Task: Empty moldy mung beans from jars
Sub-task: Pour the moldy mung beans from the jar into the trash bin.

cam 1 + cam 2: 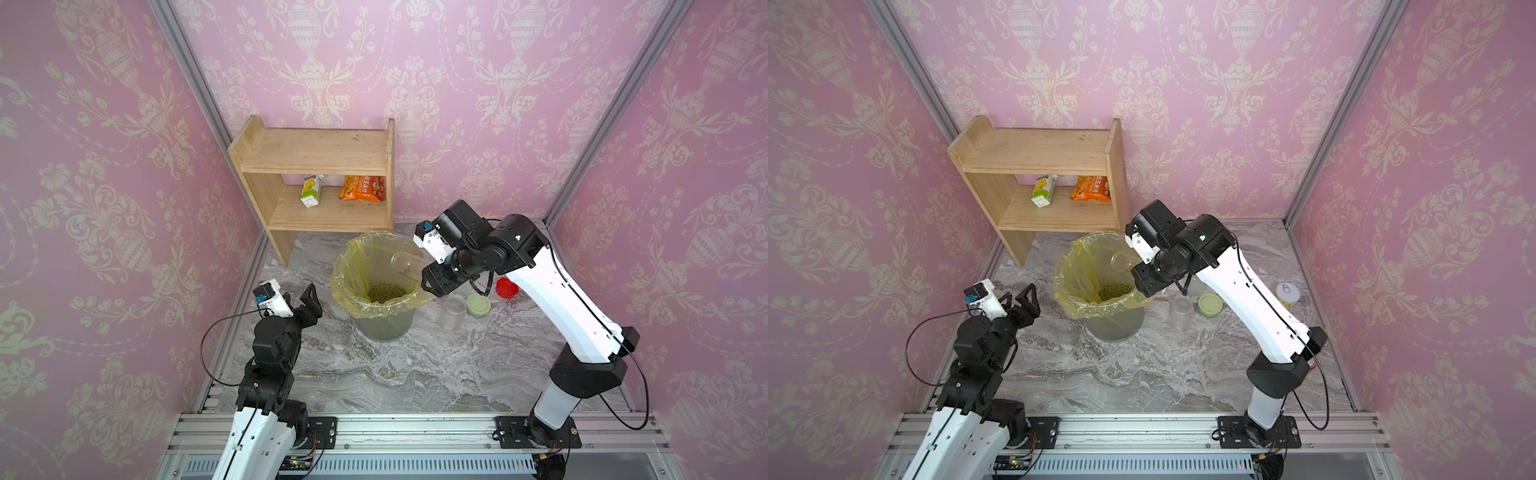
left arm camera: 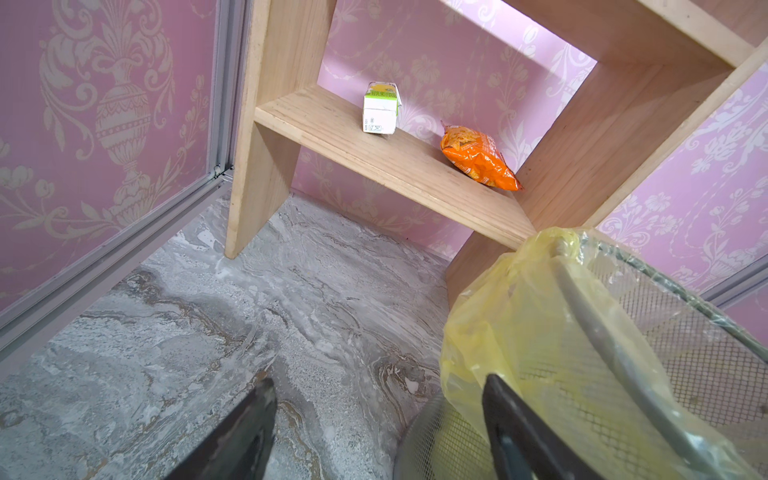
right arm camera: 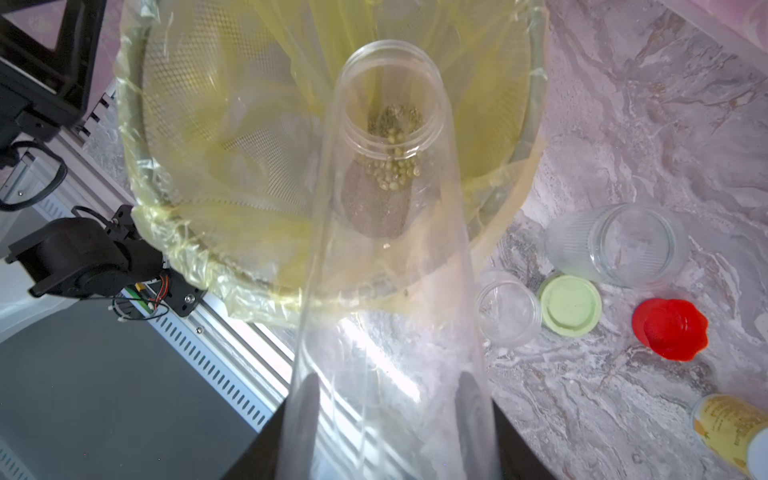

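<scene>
right claw [image 3: 388, 432]: pinched on the base end of the tall jar [image 3: 390, 266], nothing else in it
tall jar: lid off, tipped mouth-down over the bin [image 1: 384, 326], crossing its rim at about 2 o'clock in both top views
mung beans [image 1: 386, 292]: green heap at the bottom of the yellow liner. a few show at the tall jar's neck in the right wrist view, can't tell if they're inside it or seen through it
ribbed jar [image 3: 615, 245]: on the worktop [image 1: 415, 374], 3 to 4 o'clock of the bin, open, looks empty
small jar [image 3: 509, 307]: near the ribbed jar, open, looks empty
lids: green lid [image 3: 570, 303] just beside the small jar, red lid [image 3: 670, 328] near it, both loose on the worktop. third lid not spotted
left claw [image 2: 374, 436]: spread, empty, parked at 9 o'clock of the bin
done (my read): two jars emptied, third close to poured out
left (my read): clear the last beans, set the tall jar down
</scene>
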Controlling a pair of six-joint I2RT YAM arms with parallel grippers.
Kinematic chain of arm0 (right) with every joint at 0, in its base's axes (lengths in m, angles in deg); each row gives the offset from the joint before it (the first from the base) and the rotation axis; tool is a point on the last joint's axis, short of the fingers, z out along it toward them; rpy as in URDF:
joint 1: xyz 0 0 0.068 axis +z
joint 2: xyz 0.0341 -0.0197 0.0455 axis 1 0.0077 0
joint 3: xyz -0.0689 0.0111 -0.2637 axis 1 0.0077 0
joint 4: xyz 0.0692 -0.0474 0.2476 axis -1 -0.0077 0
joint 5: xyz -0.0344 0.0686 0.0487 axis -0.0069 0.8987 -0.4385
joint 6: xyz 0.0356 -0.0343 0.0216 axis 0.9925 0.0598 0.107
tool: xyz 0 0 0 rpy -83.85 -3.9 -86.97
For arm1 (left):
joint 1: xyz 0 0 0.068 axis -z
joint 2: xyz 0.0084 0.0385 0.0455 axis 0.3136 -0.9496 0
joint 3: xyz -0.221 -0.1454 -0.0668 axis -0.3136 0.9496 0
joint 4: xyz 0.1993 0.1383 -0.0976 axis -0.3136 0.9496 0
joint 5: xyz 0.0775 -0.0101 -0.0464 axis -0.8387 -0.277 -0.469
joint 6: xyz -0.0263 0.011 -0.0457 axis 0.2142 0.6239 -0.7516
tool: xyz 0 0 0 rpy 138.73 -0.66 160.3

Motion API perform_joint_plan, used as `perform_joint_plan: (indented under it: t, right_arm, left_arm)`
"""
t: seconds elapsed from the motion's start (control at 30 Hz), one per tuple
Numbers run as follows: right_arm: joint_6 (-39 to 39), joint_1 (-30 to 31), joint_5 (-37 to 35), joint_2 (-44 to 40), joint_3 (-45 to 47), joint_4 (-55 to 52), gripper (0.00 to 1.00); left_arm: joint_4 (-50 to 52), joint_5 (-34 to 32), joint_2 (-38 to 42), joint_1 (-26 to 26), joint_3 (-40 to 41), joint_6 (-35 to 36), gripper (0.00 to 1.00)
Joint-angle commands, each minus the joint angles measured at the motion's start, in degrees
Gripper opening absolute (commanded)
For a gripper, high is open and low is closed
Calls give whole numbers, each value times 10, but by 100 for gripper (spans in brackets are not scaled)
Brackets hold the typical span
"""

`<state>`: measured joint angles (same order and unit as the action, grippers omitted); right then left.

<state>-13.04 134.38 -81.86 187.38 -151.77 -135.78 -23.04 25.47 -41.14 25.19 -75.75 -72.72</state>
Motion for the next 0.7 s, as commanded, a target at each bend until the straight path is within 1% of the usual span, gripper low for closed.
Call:
perform_joint_plan:
  t: [0.0, 0.07, 0.1, 0.2, 0.27, 0.33, 0.4, 0.47, 0.5, 0.6, 0.67]
  right_arm:
    - [-7, -5, 14, 55, -75, 2, 39]
    - [-11, -6, -2, 75, -138, -39, 39]
    - [-11, -6, 4, 66, -139, -47, 40]
    - [-3, -7, 37, 6, -51, -22, 40]
    - [3, -6, 63, -11, 3, 4, 40]
    - [-5, -6, 65, 14, -8, 4, 39]
    - [-18, -6, 40, 43, -54, -19, 39]
    - [-22, -7, 27, 55, -102, -60, 39]
    - [-19, -6, 30, 44, -100, -66, 39]
    - [-3, -7, 42, -11, -18, -1, 39]
    - [-7, -8, 63, 13, -33, 16, 39]
  left_arm:
    - [-2, 19, -14, -4, -20, 0, 79]
    - [-3, 24, -27, -4, -23, -1, 79]
    - [-4, 26, -29, -4, -24, -3, 79]
    - [-5, 25, -23, -4, -20, -6, 79]
    - [0, 18, -17, -3, -22, -2, 79]
    - [1, 17, -16, -4, -27, 3, 79]
    - [1, 19, -19, -4, -29, 3, 79]
    - [8, 22, -20, -4, -33, 3, 79]
    - [13, 22, -18, -4, -35, 3, 79]
    - [14, 19, -12, -4, -33, -3, 79]
    - [5, 21, -15, -3, -30, -10, 79]
